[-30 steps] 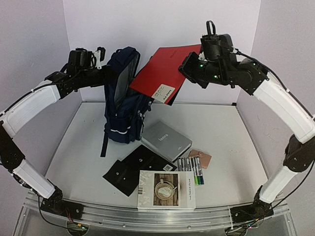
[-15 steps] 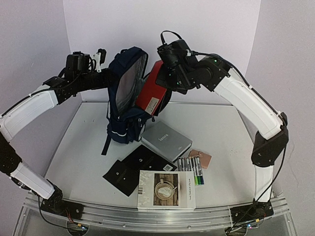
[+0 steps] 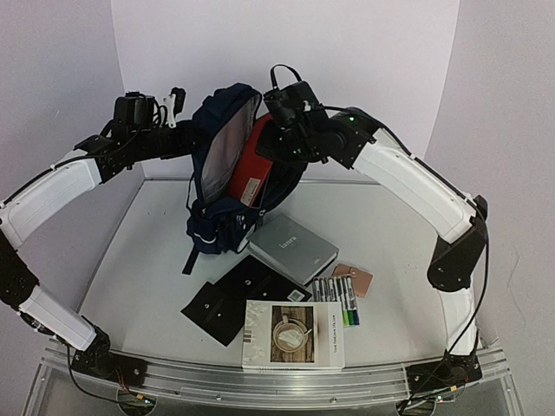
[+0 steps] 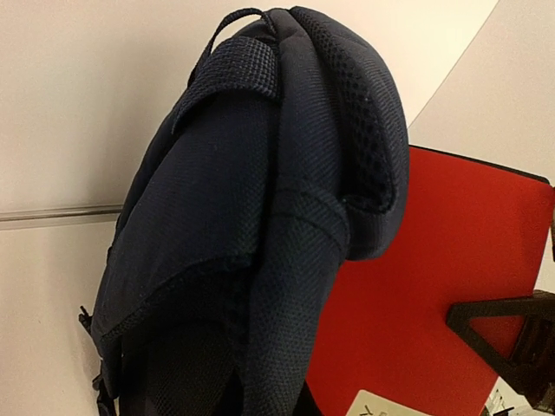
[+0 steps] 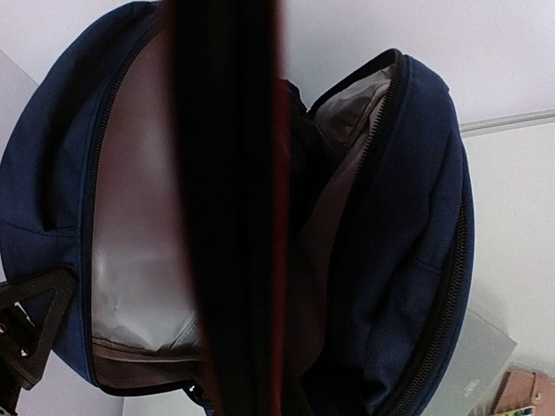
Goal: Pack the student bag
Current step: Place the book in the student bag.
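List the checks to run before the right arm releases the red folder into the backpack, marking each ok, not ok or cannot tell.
1. Backpack main opening is spread wide, grey lining showing: ok.
2. Red folder has its lower end inside the opening: ok.
3. Right end effector is shut on the folder's upper end: ok.
4. Left end effector has a firm grip on the backpack's top: ok.
5. There is free room below the folder inside the backpack: cannot tell, because the right wrist view is dark there.
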Controlling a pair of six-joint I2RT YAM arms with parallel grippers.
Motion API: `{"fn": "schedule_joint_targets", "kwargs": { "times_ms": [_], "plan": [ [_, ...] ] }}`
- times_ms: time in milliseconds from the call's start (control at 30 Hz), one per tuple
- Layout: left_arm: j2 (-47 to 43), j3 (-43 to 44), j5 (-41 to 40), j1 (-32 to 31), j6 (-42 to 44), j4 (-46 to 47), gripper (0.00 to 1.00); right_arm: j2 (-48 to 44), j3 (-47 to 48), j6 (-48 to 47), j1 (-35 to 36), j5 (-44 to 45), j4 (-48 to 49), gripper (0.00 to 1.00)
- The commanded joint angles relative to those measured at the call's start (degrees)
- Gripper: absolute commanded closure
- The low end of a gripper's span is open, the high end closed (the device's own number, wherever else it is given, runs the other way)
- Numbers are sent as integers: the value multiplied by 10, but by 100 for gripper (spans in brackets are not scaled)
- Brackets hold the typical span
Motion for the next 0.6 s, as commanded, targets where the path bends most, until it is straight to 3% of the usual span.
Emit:
{"fn": "schedule_joint_targets", "kwargs": {
  "times_ms": [0,100,433,567],
  "plan": [
    [4,2,50,23,-25,42,100,31,-9,18,-3,-97,113,82],
    [13,2,56,47,-45,31,100,34,-31,38,-11,-137,182,63],
    [15,-17,56,78,-8,24,100,75,-21,62,-33,-251,319,50],
    [18,-17,55,85,2,18,100,90,-39,90,-47,-302,378,51]
  ]
}}
